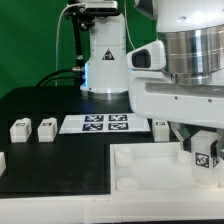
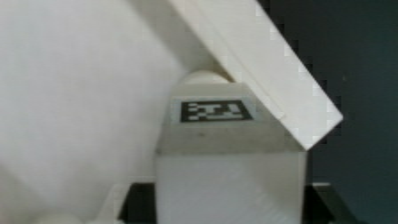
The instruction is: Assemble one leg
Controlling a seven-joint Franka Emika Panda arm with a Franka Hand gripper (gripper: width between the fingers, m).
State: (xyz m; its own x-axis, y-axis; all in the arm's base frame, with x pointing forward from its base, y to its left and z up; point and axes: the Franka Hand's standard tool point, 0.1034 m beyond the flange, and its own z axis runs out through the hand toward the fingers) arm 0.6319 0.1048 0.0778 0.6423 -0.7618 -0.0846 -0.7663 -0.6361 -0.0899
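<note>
While three spare legs (image 1: 46, 127) sit beside the marker board (image 1: 95, 123), the gripper (image 1: 203, 140) pinches the leg (image 1: 203, 153) (tag facing outward) at the white tabletop (image 1: 150, 165) corner, held upright, presumably to meet a socket.

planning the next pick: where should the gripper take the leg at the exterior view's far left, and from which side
Probably from above, closing on the far-left leg across its two side faces. It lies on the table, tag facing up, with a gap to the next leg, so both sides look reachable. The gripper holds another leg.
</note>
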